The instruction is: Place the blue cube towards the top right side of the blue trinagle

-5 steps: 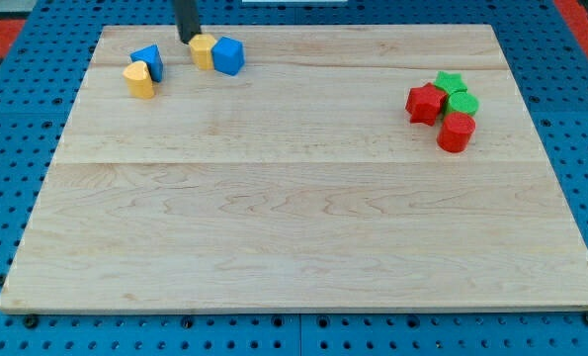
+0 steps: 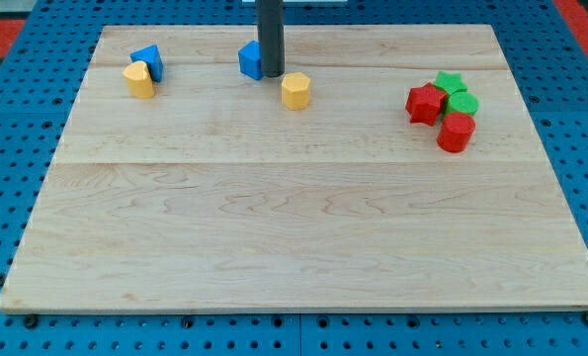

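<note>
The blue cube (image 2: 249, 59) sits near the board's top edge, left of centre. My tip (image 2: 272, 74) stands right against the cube's right side, partly hiding it. The blue triangle (image 2: 148, 60) lies at the top left, well to the left of the cube, with a yellow rounded block (image 2: 138, 79) touching its lower left. A yellow hexagonal block (image 2: 295, 90) lies just right of and below my tip, apart from it.
A cluster at the right holds a red star (image 2: 424, 103), a green star (image 2: 450, 82), a green block (image 2: 462, 104) and a red cylinder (image 2: 456, 132). The wooden board (image 2: 294, 227) ends in blue pegboard on all sides.
My tip has moved right from the left of the yellow hexagonal block. The blue cube has shifted slightly right. The yellow hexagonal block has slid right and down, away from the cube.
</note>
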`<act>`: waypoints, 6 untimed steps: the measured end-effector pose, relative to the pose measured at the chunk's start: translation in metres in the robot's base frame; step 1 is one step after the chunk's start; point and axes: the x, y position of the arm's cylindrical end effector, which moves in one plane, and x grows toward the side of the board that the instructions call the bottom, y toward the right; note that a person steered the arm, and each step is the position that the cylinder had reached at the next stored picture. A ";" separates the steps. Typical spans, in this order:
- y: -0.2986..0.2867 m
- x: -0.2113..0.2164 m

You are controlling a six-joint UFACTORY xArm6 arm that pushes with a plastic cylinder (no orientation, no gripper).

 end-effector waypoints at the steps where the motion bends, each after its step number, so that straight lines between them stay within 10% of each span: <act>1: 0.003 -0.018; 6: -0.148 -0.047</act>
